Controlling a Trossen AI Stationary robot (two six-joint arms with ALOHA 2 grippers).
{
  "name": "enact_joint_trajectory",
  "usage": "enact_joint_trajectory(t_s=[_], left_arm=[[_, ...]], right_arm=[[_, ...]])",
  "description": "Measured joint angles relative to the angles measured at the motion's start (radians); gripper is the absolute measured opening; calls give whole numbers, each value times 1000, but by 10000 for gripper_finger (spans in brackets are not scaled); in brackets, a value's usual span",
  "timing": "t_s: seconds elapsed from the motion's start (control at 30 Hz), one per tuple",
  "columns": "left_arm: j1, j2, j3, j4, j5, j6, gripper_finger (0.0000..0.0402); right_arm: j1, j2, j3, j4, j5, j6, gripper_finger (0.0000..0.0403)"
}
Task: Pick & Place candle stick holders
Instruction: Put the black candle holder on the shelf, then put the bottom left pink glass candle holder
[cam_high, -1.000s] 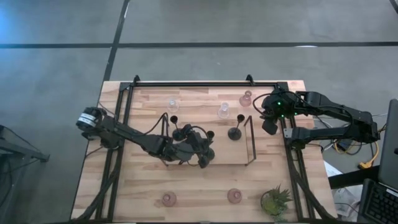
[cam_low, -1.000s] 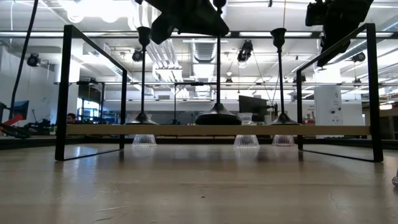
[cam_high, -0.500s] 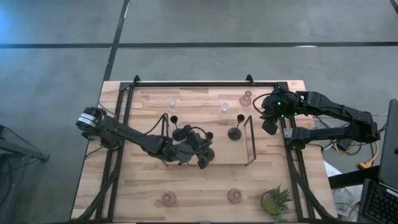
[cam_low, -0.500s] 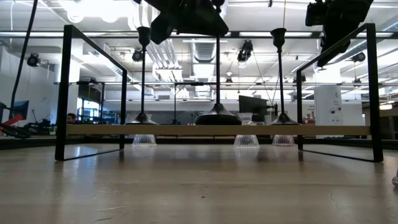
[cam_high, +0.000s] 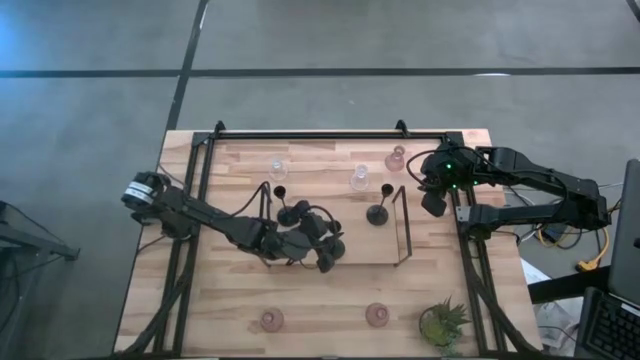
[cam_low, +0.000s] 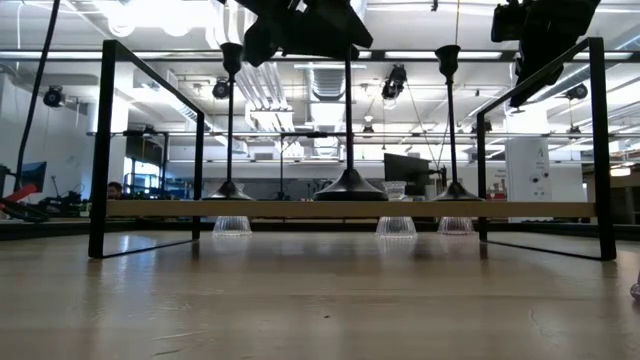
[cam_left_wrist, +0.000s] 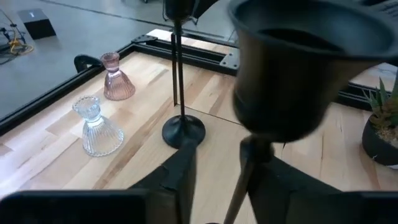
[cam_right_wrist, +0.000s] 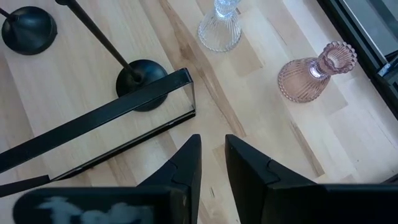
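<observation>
My left gripper (cam_high: 325, 250) reaches over the low black-framed shelf (cam_high: 404, 228) at the table's middle. Its fingers (cam_left_wrist: 230, 163) are open on either side of a black candle stick holder (cam_left_wrist: 286, 68), just below the cup. That holder stands upright with its round base (cam_low: 349, 188) on the shelf board. Other black holders (cam_high: 279, 192) (cam_high: 378, 213) stand on the shelf. Clear glass holders (cam_high: 277, 168) (cam_high: 359, 178) and a pink one (cam_high: 396, 160) stand behind it. My right gripper (cam_high: 433, 205) waits at the shelf's right end, empty, its fingers (cam_right_wrist: 213, 155) a narrow gap apart. My left gripper comes level at the holder's thin stem (cam_left_wrist: 247, 177), just under the cup. The stem lies against the inner side of one finger (cam_left_wrist: 292, 183), and a gap shows between it and the other finger (cam_left_wrist: 181, 177). I cannot tell whether it is pinched.
Two pink glass holders (cam_high: 271, 320) (cam_high: 377, 315) and a small green potted plant (cam_high: 442, 325) stand near the table's front edge. The shelf's black frame posts (cam_low: 104, 150) (cam_low: 600, 150) rise at both its ends. Black rails run along the table's left, right and far sides.
My left gripper has shifted slightly above the shelf. In the low view the base of the black holder below it has changed outline, from a thick rounded shape to a flatter cone on the board.
</observation>
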Motion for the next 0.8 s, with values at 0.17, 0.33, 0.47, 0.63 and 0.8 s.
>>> enact_joint_trajectory(t_s=[0.17,0.33,0.47,0.63,0.8], left_arm=[[0,-1,4,2,-9,72,205],[-3,-1,4,15,-60,164,267],[-18,-4,4,40,-114,277,290],[-47,-40,4,44,-164,381,290],[-86,-92,4,20,-212,430,290]], right_arm=[[0,0,0,0,0,0,63],[0,0,0,0,0,0,63],[0,0,0,0,0,0,63],[0,0,0,0,0,0,63],[0,0,0,0,0,0,63]])
